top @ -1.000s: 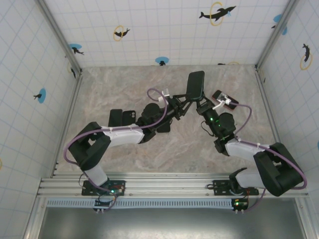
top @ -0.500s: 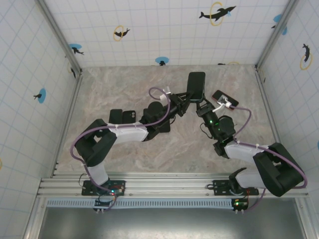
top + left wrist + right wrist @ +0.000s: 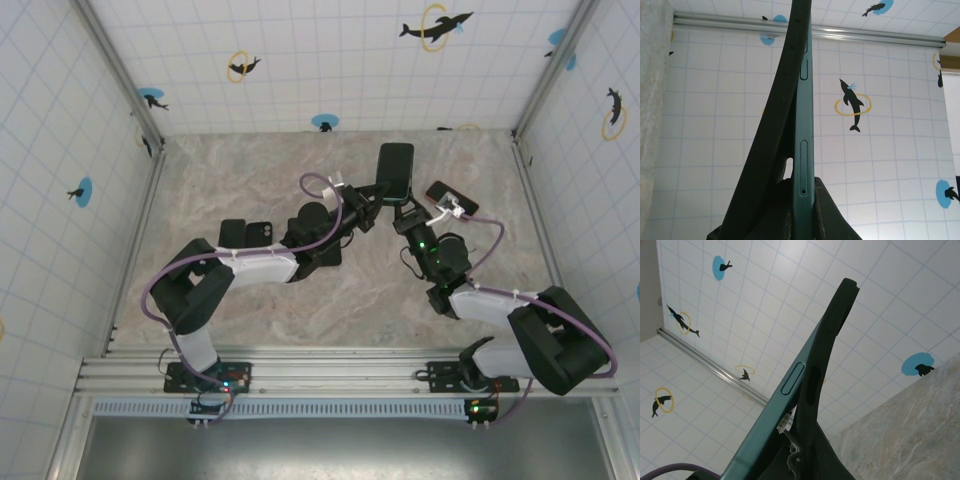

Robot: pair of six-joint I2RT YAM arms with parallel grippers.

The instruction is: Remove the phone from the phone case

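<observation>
My jaws are both clamped. The left gripper has just finished closing, having stood partly apart a second ago; the right gripper has been tight throughout.

From above, the marbled table spreads beneath my two arms, which meet over its far middle. There they hold the phone case, a dark slab in the air, clear of the table. Its long axis runs away from my bases toward the back wall.

At my left wrist the case rises straight up from the jaws, edge-on, and bows away from the teal phone at the near end, meeting it again at the top. My left jaws seem to pinch the phone itself; I judge that this new second hold lets one arm pull it from the case.

At my right wrist, phone and case lean up to the right, and only the case seems to pass between those jaws.
</observation>
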